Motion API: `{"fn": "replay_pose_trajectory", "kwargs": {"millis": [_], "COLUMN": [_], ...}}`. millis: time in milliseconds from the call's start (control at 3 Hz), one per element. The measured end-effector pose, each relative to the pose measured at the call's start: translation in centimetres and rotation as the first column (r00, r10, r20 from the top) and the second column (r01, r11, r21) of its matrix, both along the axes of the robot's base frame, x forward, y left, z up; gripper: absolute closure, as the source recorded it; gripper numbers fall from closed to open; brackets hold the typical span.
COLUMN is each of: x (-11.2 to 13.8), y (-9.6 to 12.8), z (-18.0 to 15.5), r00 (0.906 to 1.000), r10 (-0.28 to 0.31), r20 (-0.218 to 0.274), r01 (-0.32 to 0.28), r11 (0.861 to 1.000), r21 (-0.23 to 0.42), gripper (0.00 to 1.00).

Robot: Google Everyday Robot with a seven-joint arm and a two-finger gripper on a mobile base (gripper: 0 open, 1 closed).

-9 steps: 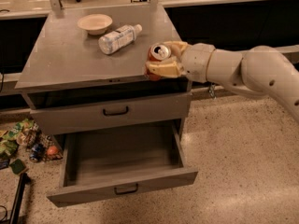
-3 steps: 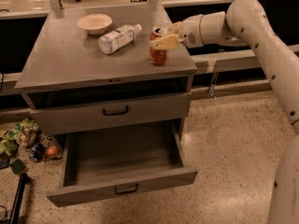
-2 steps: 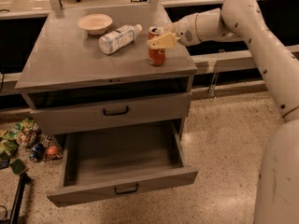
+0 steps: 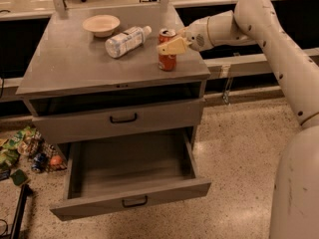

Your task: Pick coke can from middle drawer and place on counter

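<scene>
The coke can (image 4: 167,61) stands upright on the counter (image 4: 75,66), near its right front part. My gripper (image 4: 172,44) reaches in from the right, and its pale fingers (image 4: 172,47) are opening around the can's upper half. The white arm runs from the right edge of the view. The middle drawer (image 4: 130,171) is pulled out below, and its long grey tray holds nothing.
A clear plastic bottle (image 4: 126,40) lies on its side left of the can. A pale bowl (image 4: 101,25) sits behind it. The taller drawer front (image 4: 122,119) above the open drawer is closed. Colourful litter (image 4: 25,151) lies on the floor at the left.
The gripper carried the can from over the counter's front edge back onto the top. The can now rests on the counter.
</scene>
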State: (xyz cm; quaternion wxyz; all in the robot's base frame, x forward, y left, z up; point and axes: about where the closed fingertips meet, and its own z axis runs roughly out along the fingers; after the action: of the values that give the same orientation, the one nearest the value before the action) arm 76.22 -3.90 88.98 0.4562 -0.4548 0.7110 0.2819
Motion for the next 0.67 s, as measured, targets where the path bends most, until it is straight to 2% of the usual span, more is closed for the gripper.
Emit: {"fn": "replay_pose_trajectory", "kwargs": {"millis": [333, 667], "x": [-1.6, -3.9], "y": [0.0, -0.6], "z": [0.7, 1.6], "r00": [0.9983, 0.9873], "r10": [-0.012, -0.072], "r20": [0.057, 0.141], "r01": [0.008, 0.053], "r11": [0.998, 0.989], "r21": [0.07, 0.135], "gripper": [0.0, 0.0]}}
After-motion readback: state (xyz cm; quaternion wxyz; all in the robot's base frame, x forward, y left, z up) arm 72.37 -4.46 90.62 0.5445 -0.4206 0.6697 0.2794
